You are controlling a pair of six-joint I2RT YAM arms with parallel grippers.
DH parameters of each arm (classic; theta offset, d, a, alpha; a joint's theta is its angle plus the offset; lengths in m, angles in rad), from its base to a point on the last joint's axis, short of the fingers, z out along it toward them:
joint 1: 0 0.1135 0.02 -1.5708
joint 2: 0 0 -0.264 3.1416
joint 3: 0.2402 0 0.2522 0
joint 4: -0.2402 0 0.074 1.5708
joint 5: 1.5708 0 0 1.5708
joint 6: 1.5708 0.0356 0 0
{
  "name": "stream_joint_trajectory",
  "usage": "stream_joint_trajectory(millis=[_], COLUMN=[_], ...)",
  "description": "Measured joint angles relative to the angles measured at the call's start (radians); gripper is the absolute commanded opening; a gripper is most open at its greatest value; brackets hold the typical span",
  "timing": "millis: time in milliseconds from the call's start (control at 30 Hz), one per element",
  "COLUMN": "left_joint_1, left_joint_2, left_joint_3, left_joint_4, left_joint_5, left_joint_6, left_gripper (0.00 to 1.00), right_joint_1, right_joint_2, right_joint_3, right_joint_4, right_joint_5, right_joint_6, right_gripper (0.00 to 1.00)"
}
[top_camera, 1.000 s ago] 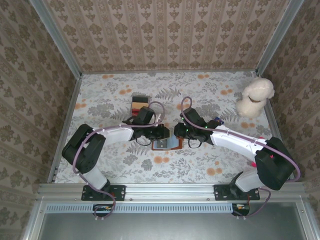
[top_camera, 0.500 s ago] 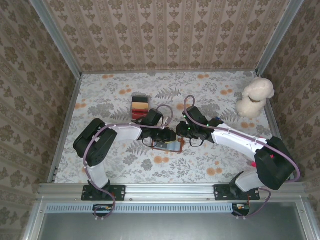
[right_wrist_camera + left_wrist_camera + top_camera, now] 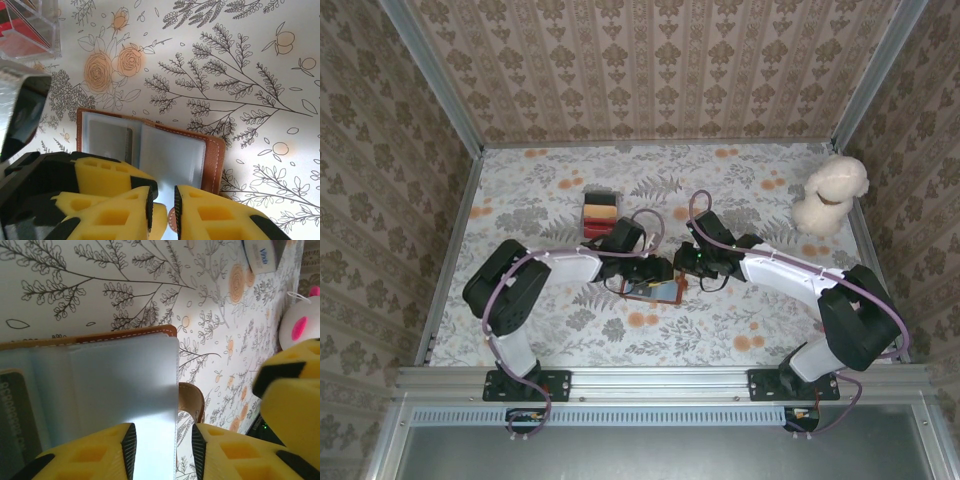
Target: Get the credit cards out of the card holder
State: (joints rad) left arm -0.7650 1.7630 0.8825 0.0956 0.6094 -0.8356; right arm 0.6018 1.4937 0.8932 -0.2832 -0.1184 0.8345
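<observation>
Open holder [image 3: 655,291] on the desk [image 3: 750,190], the left claw [image 3: 161,445] part-open over its pocket edge, the right claw [image 3: 162,200] narrow at its side, grip unclear. A card [image 3: 15,415] in its pocket: likely thin, stiff, slick; pinch the exposed edge.

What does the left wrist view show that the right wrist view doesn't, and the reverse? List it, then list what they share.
Left wrist: a pale card with blue print lying on the table beyond the holder, the raised digits of a dark card tucked in a pocket, and a white-and-pink thing at the right edge.
Right wrist: a clear box with red inside, top left.
Both: the card holder lying open, grey-blue pockets up, on the floral table, with the left gripper or the right gripper over its edge.
</observation>
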Motion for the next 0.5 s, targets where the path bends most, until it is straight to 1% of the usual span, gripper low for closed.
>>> stream_joint_trajectory(millis=[167,267,400,500], left_joint_1=[0.0,0.0,0.001,0.011], left_joint_2=[-0.027,-0.027,-0.033,-0.072], left_joint_3=[-0.037,-0.057,-0.066,-0.072], left_joint_4=[0.033,0.041,0.036,-0.019], left_joint_5=[0.001,0.0,-0.007,-0.029], left_joint_6=[-0.008,-0.012,-0.014,-0.01], left_gripper=[0.24,0.21,0.2,0.22], right_joint_1=[0.0,0.004,0.023,0.036], right_joint_2=[0.014,0.04,0.084,0.108], right_joint_3=[0.021,0.032,0.049,0.061], right_joint_4=[0.0,0.003,0.003,0.008], right_joint_5=[-0.024,-0.041,-0.054,-0.061], right_joint_6=[0.006,0.007,0.007,0.008], right_gripper=[0.12,0.11,0.11,0.11])
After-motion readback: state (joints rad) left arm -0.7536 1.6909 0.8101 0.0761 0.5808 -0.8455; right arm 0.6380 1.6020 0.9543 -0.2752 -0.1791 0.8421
